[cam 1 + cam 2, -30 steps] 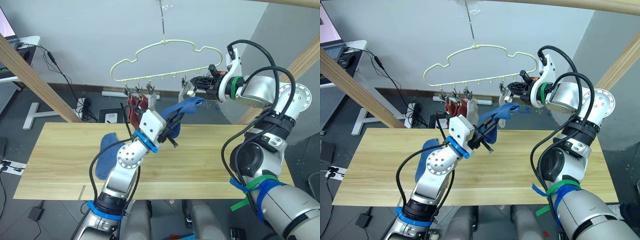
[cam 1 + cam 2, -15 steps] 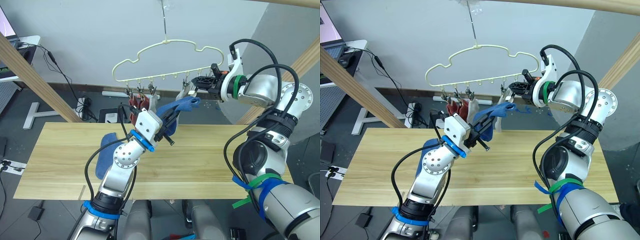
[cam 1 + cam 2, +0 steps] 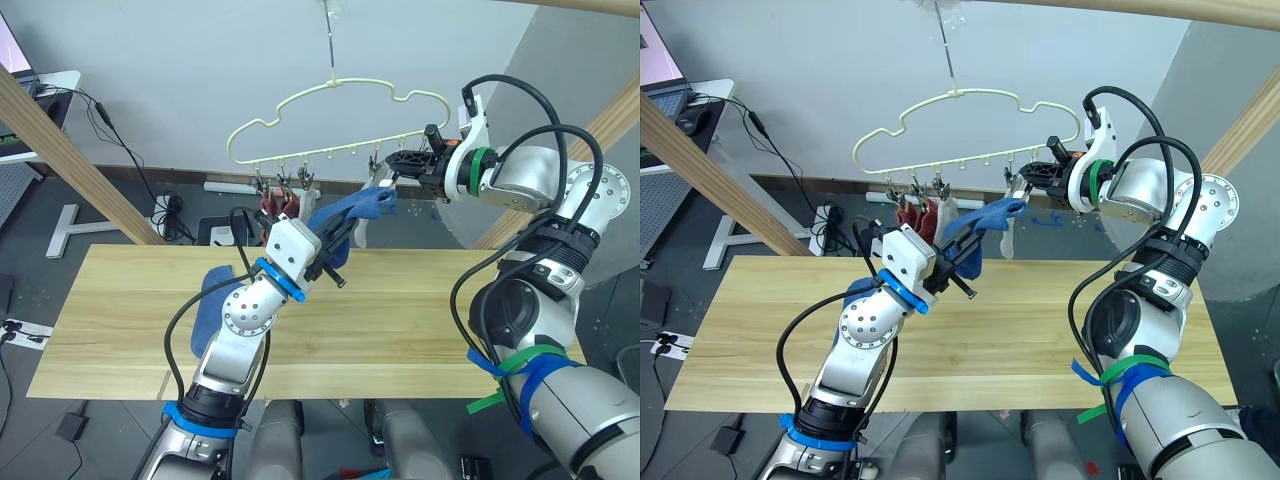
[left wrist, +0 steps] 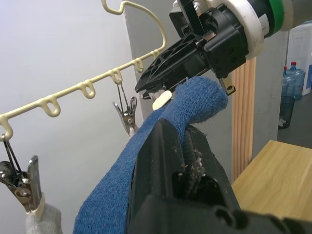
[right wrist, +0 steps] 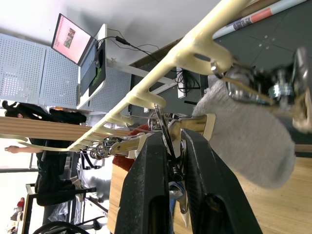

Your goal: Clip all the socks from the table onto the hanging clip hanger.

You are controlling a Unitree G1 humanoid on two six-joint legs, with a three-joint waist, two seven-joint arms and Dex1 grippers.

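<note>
The pale yellow clip hanger [image 3: 330, 110] hangs above the table's [image 3: 430, 320] far edge. Two rust red socks [image 3: 268, 208] and a grey sock [image 3: 303, 192] hang from its left clips, and another grey sock [image 5: 248, 141] from a right one. My left gripper [image 3: 335, 243] is shut on a blue sock [image 3: 350, 208], holding it up with its toe at my right gripper [image 3: 392, 163]. That gripper is shut on a metal clip [image 5: 165, 127], squeezing it. A second blue sock [image 3: 208, 300] lies on the table behind my left arm. The clip [image 4: 127, 114] with the right grey sock dangles beside the raised sock.
Slanted wooden beams stand at the left [image 3: 70, 160] and the right [image 3: 600, 125] of the table. A desk with a laptop [image 3: 20, 75] is at the far left, with cables on the floor behind the table. A person [image 5: 53, 161] stands in the background.
My left gripper has lifted the blue sock a little higher and closer to the hanger, so its toe now sits at the clip in my right gripper. The right gripper has barely moved.
</note>
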